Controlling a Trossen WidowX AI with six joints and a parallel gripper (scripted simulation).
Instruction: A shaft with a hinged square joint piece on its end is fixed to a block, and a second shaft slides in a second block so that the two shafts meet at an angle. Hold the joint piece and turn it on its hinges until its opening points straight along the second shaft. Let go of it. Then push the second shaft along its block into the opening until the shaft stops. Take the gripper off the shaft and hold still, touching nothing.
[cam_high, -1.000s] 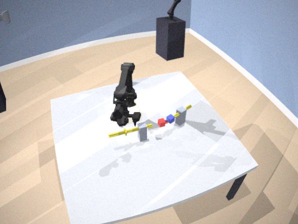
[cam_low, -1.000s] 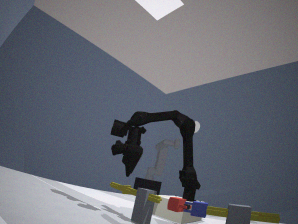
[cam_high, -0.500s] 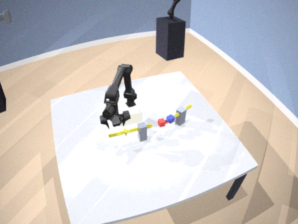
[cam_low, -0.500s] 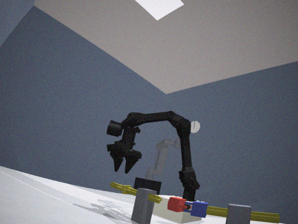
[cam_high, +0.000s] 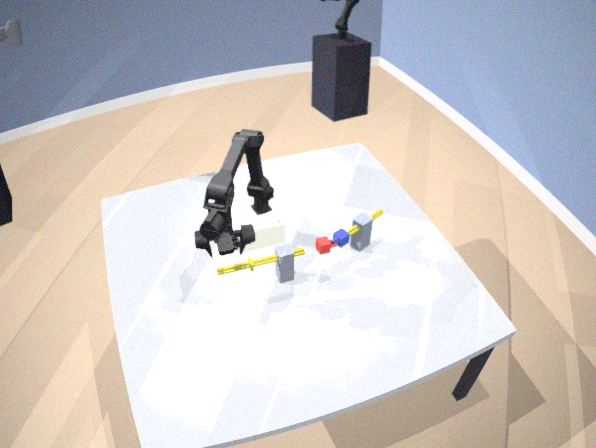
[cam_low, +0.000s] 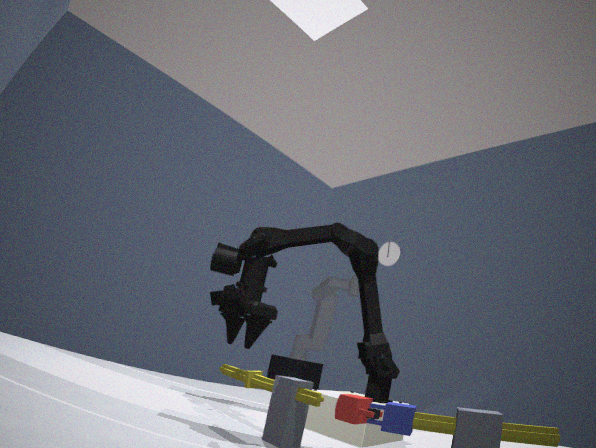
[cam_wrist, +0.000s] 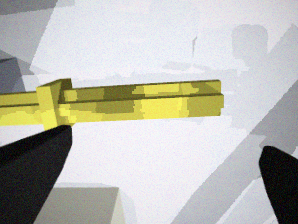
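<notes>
The red joint piece (cam_high: 323, 245) (cam_low: 352, 408) is hinged to a blue piece (cam_high: 341, 237) (cam_low: 398, 418) on the end of the first yellow shaft (cam_high: 354, 230) (cam_low: 434, 422), held in a grey block (cam_high: 361, 234) (cam_low: 477, 430). The second yellow shaft (cam_high: 270, 259) (cam_low: 310, 396) (cam_wrist: 165, 106) passes through another grey block (cam_high: 285, 266) (cam_low: 286, 412). Its inner tip is short of the red piece, with a gap between. How exactly the opening lines up cannot be told. My gripper (cam_high: 226, 251) (cam_low: 239, 344) (cam_wrist: 166, 144) is open and empty, above the second shaft's outer half, touching nothing.
A collar (cam_high: 251, 263) (cam_low: 253, 378) (cam_wrist: 50, 105) stands on the second shaft between its block and outer end. A cream box (cam_high: 267, 236) (cam_low: 332, 425) (cam_wrist: 85, 206) sits behind that shaft, near the arm's base. The white table (cam_high: 300, 350) carries both blocks.
</notes>
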